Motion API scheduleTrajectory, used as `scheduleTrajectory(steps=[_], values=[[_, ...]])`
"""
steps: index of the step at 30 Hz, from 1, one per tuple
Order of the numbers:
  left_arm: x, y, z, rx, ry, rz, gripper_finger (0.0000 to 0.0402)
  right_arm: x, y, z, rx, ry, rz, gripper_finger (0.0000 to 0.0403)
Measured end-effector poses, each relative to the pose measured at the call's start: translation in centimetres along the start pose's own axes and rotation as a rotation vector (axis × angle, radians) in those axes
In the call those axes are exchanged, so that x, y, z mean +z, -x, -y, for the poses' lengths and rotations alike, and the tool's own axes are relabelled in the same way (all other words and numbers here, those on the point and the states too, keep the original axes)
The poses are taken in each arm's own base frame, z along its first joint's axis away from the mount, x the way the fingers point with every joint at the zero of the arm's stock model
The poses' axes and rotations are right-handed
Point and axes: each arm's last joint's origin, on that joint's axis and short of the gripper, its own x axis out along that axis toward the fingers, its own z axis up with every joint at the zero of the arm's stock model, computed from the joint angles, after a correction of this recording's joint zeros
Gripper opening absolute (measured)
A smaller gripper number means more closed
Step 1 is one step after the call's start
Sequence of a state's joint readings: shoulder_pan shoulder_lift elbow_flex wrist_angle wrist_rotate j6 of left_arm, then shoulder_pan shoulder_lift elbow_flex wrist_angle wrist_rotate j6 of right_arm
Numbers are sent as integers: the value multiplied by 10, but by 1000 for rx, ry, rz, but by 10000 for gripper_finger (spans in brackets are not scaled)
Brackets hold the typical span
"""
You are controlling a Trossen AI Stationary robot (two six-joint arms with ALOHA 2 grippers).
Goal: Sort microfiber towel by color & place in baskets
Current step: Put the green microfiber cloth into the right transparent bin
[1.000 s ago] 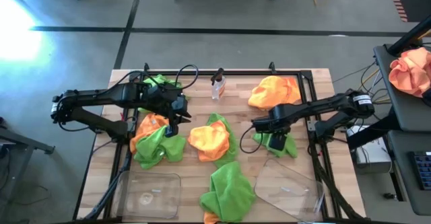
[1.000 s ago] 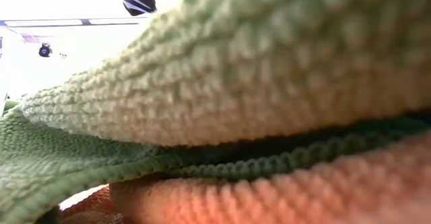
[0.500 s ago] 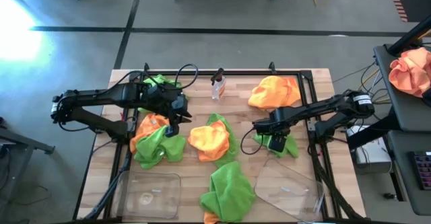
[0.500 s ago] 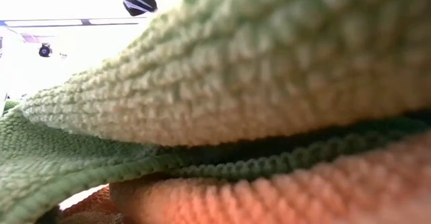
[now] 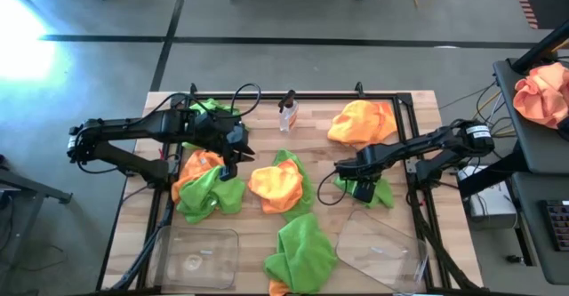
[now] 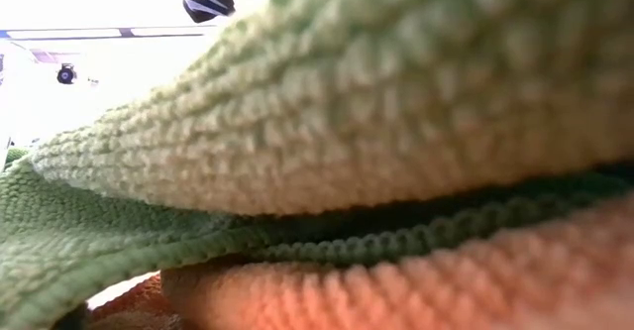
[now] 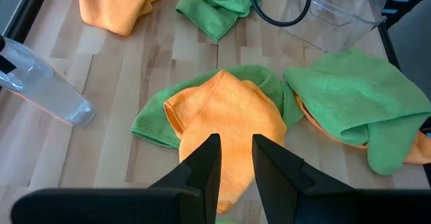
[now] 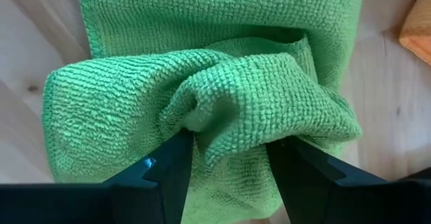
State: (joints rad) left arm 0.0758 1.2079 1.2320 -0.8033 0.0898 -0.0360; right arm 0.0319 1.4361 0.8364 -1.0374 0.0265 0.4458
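Soft, light and limp, the green microfiber towel (image 8: 202, 96) bunches into a raised fold that the right tool (image 8: 229, 157) straddles wide-jawed, the best pinch point.

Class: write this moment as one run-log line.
right gripper: closing around green towel | left gripper: above orange towel, empty | baskets: empty

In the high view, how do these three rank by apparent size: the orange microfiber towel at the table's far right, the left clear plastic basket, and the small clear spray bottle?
1. Left clear plastic basket, largest.
2. Orange microfiber towel at the table's far right, smaller than the basket, though its crumpled shape makes the gap less sure.
3. Small clear spray bottle, clearly smallest.
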Motion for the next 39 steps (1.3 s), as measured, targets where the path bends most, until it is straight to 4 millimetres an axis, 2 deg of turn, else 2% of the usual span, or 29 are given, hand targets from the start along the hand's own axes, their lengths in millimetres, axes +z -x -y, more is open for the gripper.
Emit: scheduleTrajectory(steps=[6,16,21,24,30,39], values=[[0,0,0,0,0,4,70,1,1,0,2,0,3,139],[0,0,0,0,3,5,70,2,4,-1,8,0,6,18],[1,0,0,0,3,5,70,4,12,-2,11,-7,11,12],[0,0,0,0,3,4,70,4,24,-1,-3,-7,-15,11],[0,0,0,0,-5,4,70,5,59,-1,-23,-6,-47,9],[0,0,0,1,-26,3,70,12,122,-1,10,-60,61,9]])
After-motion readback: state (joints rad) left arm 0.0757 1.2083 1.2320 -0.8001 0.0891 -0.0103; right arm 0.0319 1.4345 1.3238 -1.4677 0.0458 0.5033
